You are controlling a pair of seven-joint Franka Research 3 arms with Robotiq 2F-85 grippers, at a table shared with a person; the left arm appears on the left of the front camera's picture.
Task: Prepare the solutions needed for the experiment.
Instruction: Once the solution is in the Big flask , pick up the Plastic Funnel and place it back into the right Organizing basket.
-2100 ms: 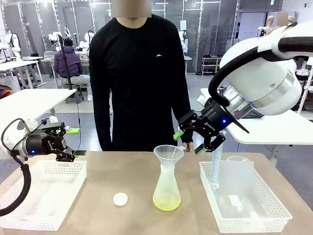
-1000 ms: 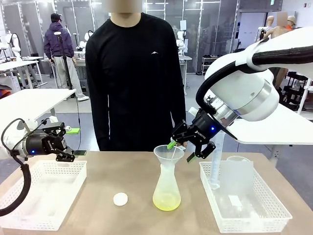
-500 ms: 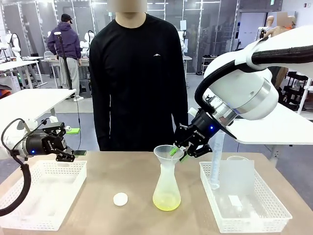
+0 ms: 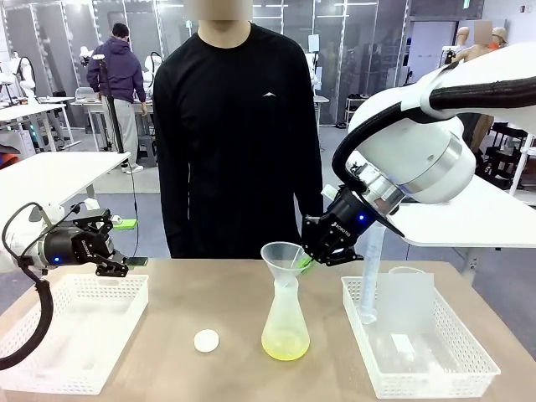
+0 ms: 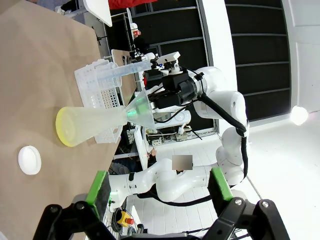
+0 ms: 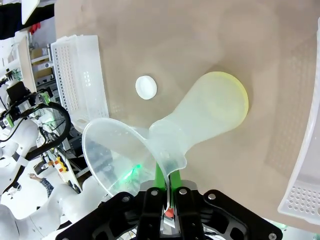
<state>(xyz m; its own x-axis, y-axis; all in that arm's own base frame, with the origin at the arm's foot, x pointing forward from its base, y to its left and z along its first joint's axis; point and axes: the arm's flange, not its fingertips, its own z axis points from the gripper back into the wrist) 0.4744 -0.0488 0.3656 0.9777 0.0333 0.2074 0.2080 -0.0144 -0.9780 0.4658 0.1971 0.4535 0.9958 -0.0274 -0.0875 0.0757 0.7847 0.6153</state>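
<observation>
Solutions: you have one shallow pale yellow-green layer (image 4: 285,347), lying in the bottom of the flask
Flask: one frosted conical flask (image 4: 286,318), upright near the middle of the tabletop (image 4: 209,289), between your two baskets
Funnel: one clear funnel (image 4: 283,255), its stem down in the flask's neck
Right jaws: closed on the funnel's rim at its right side, the green pads (image 6: 160,176) pinching the thin wall
Left jaws: spread wide with nothing between them, held above the far edge of the left basket
Baskets: two white mesh ones, the left basket (image 4: 84,280) and the right basket (image 4: 469,373), at either end of the tabletop
Cylinder: one tall clear cylinder (image 4: 369,285), standing in the right basket's far left corner
Disc: one small white round disc (image 4: 206,340), flat on the tabletop, left of the flask and apart from it
Person: one, in a black top (image 4: 234,134), standing at the far side, facing you behind the flask
</observation>
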